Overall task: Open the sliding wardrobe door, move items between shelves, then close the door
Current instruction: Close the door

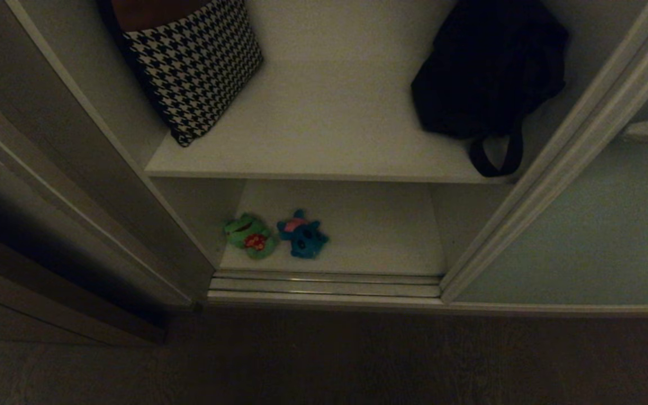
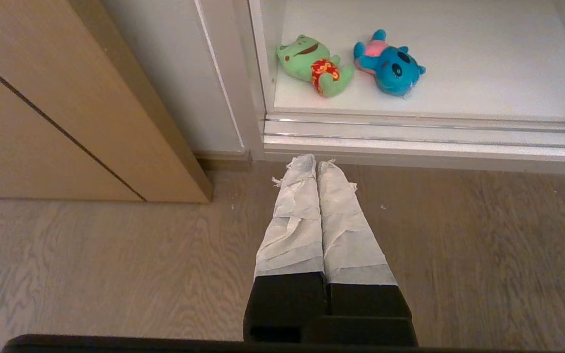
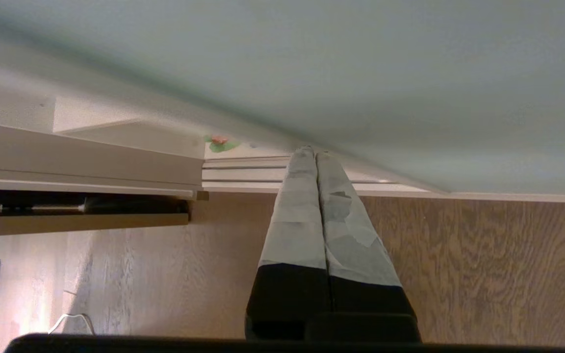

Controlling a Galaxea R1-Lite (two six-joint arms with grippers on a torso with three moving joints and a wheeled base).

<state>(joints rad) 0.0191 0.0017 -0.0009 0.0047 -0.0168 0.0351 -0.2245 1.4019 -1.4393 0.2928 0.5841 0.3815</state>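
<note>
Sliding wardrobe door point(image 1: 583, 236), pale grey-green, drawn aside on the right of the head view, off-white frame edge point(image 1: 554, 163) running diagonally beside the open bay. Upper shelf point(image 1: 329, 140), white, carrying a houndstooth cushion point(image 1: 200, 62) leaned at the left wall and a black strapped bag point(image 1: 487, 67) at the right, one strap loop hanging over the front lip. Lower shelf point(image 1: 380, 230), white, set behind the floor track point(image 1: 324, 284), carrying both plush toys at its left front corner. Brown wooden panelling point(image 2: 57, 108) left of the wardrobe; wood-grain floor point(image 2: 459, 255) in front. Left gripper point(image 2: 317, 164) well above the floor, back from the wardrobe, tape-wrapped fingers point(image 2: 295, 220) pressed together, nothing between them; toys lying beyond the tips, on the far side of the track, the green one nearly straight ahead and the blue one offset to one side. Right gripper point(image 3: 314, 149) close against the grey-green door face, well above the door's lower edge and the track, wrapped fingers point(image 3: 348, 230) likewise pressed together and empty; a sliver of the green toy point(image 3: 218, 143) visible past the frame edge, apart from the tips. Only the right gripper's fingertips visible in the head view, at its right edge. Green plush toy point(image 2: 314, 66) with a red spot, lying nearest the left side wall. Blue plush toy point(image 2: 390, 66) with a pink patch, just beside the green one, apparently not touching.
</note>
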